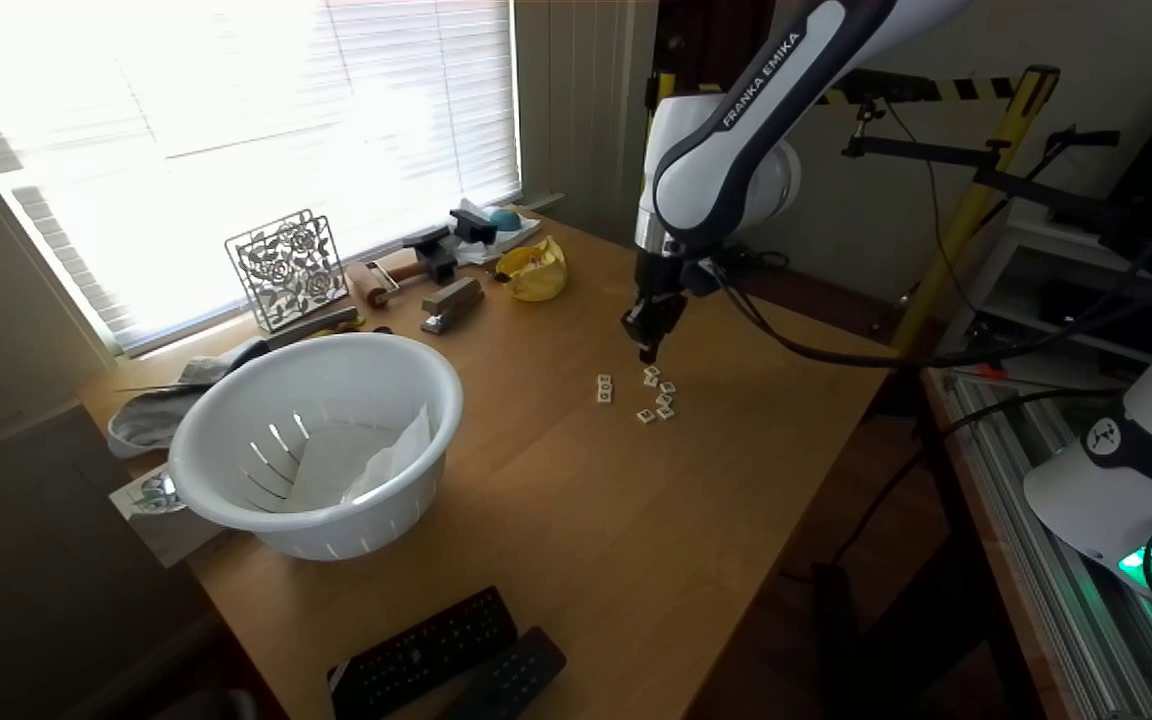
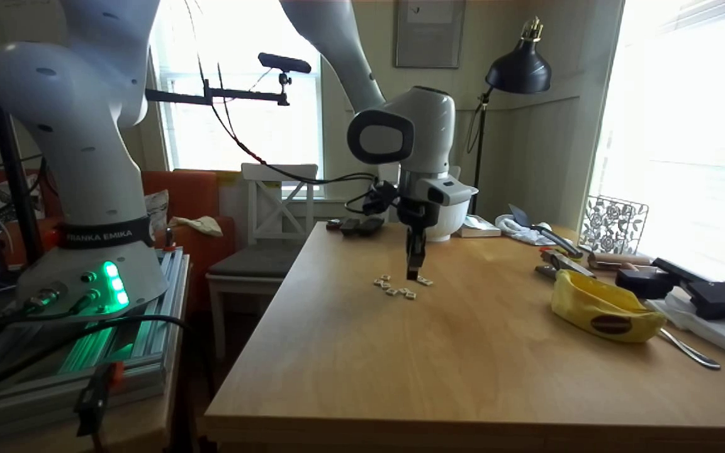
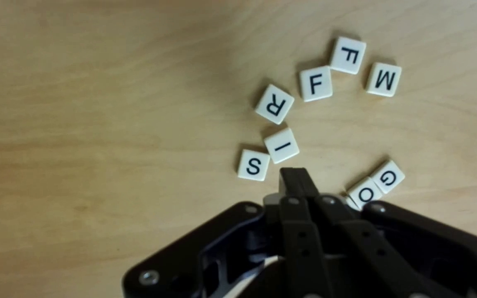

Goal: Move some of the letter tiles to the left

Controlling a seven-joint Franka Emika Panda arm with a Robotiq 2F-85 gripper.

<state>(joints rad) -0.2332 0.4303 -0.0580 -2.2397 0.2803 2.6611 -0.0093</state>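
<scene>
Holding the gripper (image 3: 299,171) fully closed and empty, pointing down near the letter tiles (image 3: 316,83), strewn on the wooden table (image 1: 536,520) in a loose curve and a short tight row, well apart from the white bowl (image 1: 376,520).

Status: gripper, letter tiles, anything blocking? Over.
Gripper shut, nothing visible in grasp. Letter tiles on table, near gripper. Wrist view: gripper partly hides tile beside O tile.

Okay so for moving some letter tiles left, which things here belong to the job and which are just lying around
Part of the job:
letter tiles
gripper, shut, close to them

Just lying about:
white slotted bowl
yellow container
two black remotes
flower-patterned rack
</scene>
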